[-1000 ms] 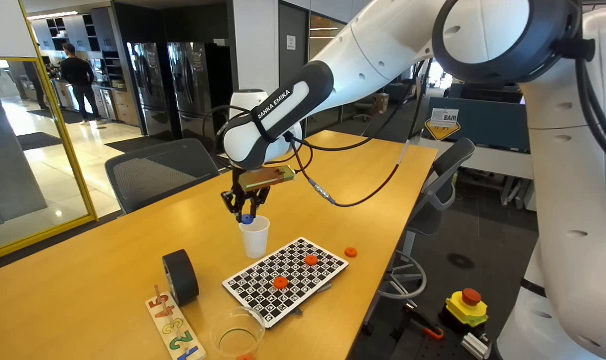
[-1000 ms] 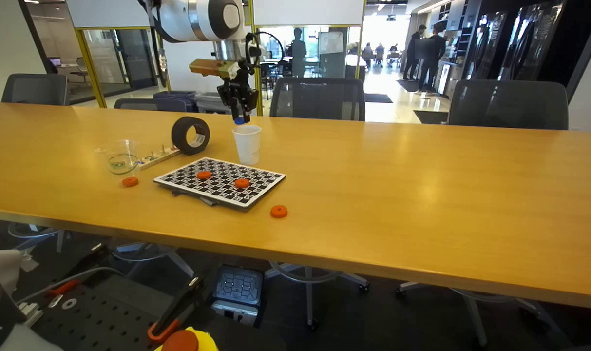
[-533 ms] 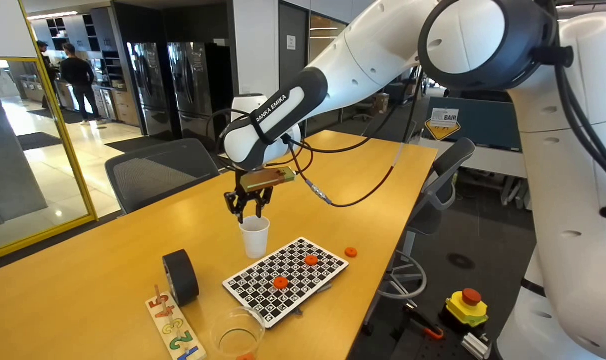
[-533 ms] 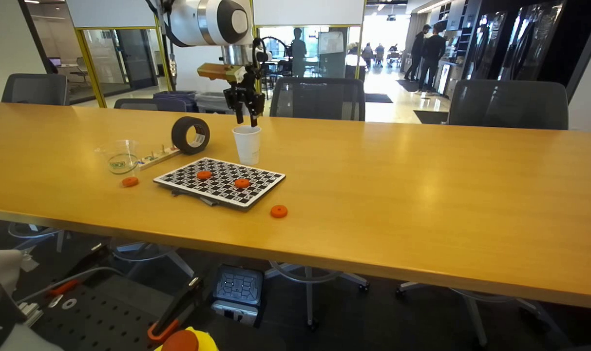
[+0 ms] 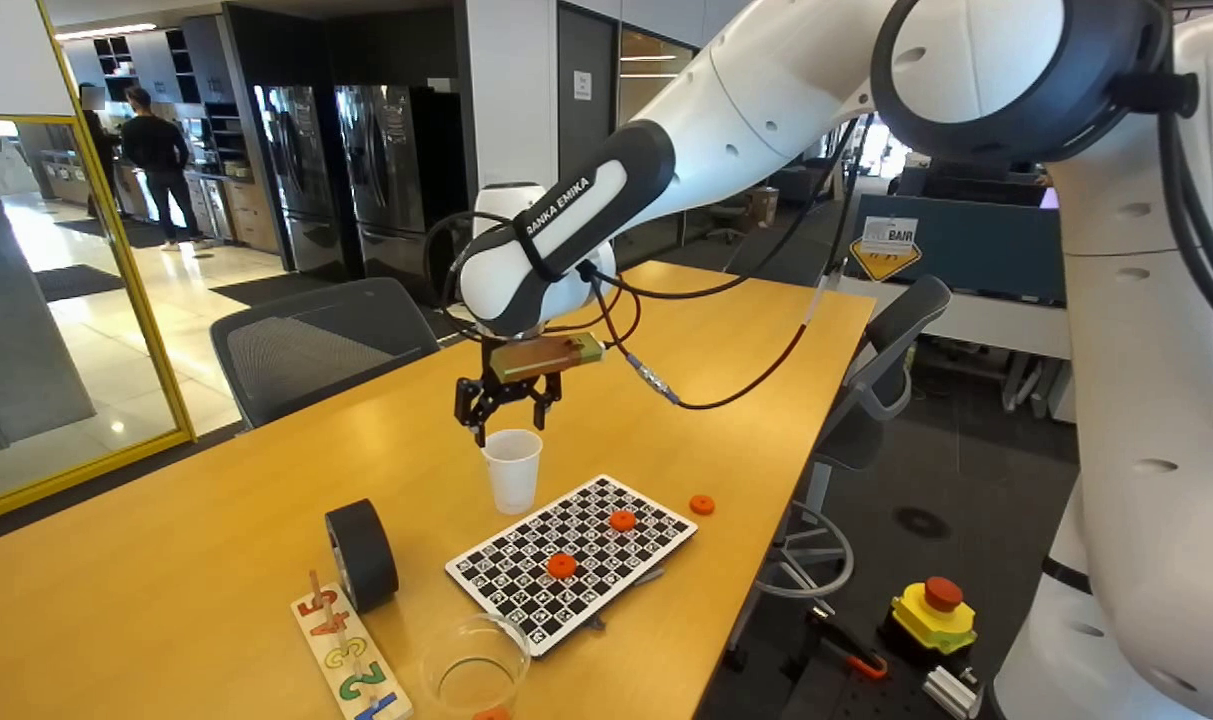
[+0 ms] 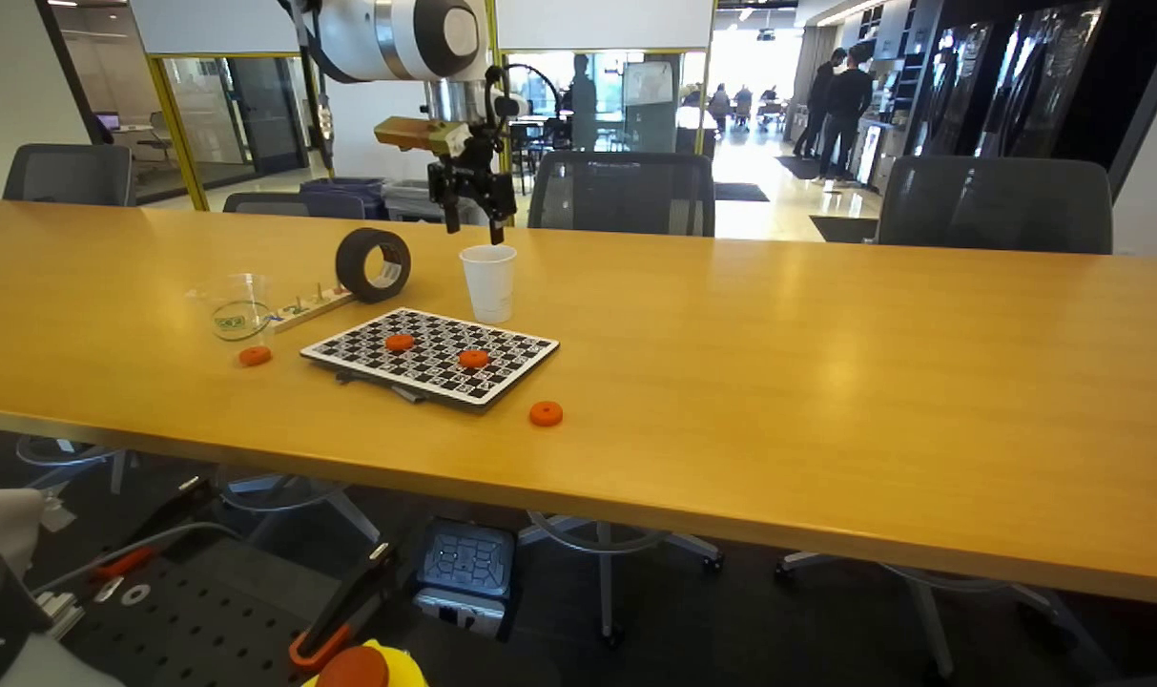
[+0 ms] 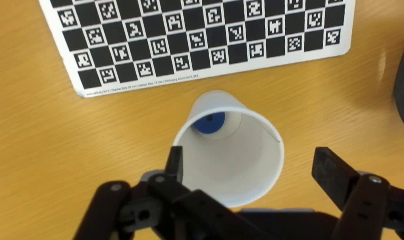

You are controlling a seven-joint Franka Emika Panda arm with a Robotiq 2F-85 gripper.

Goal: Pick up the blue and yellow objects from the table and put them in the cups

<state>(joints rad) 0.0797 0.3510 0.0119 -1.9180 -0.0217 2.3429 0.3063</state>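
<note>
Down in the white paper cup (image 7: pixel 235 166) lies the blue object (image 7: pixel 210 124), seen in the wrist view at the cup's bottom. My gripper (image 6: pixel 475 234) is open over the cup's mouth, nothing between its fingers. One finger (image 7: pixel 174 161) overlaps the cup's rim in the wrist view; contact cannot be told. Orange pieces stand in for the yellow objects: one (image 6: pixel 401 343) and another (image 6: pixel 474 359) on the checkered board, one (image 6: pixel 547 413) on the table near its edge, one (image 6: pixel 255 356) beside the clear plastic cup (image 6: pixel 241 310). The white cup stands upright in both exterior views.
The checkered board (image 5: pixel 576 555) lies close to the white cup. A black roll (image 5: pixel 363 555) stands on edge, with a wooden number strip (image 5: pixel 351 655) near it. Chairs, such as one with a mesh back (image 5: pixel 321 345), line the table (image 5: pixel 186 560).
A second ago my gripper was shut on the blue object above the white cup. The fingers have spread, and the blue object is now inside. The cup has shifted very slightly.
</note>
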